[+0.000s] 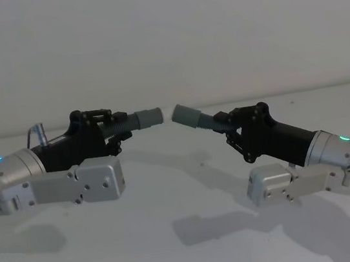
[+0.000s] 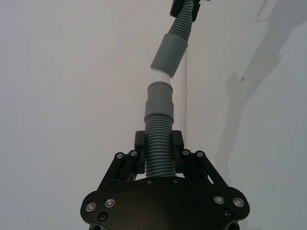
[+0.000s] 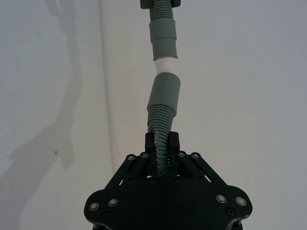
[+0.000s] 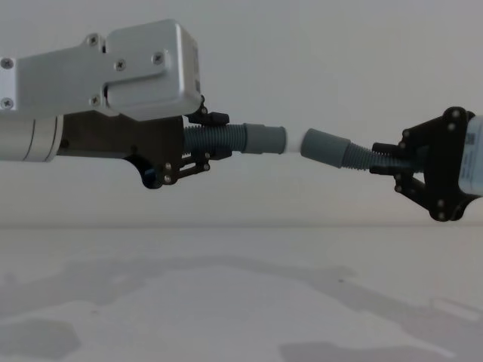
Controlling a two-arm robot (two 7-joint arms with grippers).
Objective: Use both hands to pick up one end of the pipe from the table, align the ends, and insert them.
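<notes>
Both pipe pieces hang above the white table point(image 1: 191, 246), one in each hand. My left gripper point(image 1: 114, 128) is shut on the corrugated part of the left pipe piece point(image 1: 128, 122), seen in the chest view as left gripper point(image 4: 205, 142). Its grey cuff point(image 2: 159, 100) ends in a white tip point(image 2: 158, 76). My right gripper point(image 1: 221, 124) is shut on the other piece point(image 3: 162, 120), whose plain cuff point(image 1: 186, 115) tilts up toward the left one. The white tip point(image 3: 165, 64) sits right at the plain cuff's point(image 3: 164, 93) mouth. I cannot tell if it has entered.
A plain white wall point(image 1: 161, 35) rises behind the table's far edge. The arms' shadows lie on the table surface point(image 4: 226, 302) beneath the grippers. Both silver arm bodies are held well above the table, left arm point(image 1: 51, 181) and right arm point(image 1: 318, 173).
</notes>
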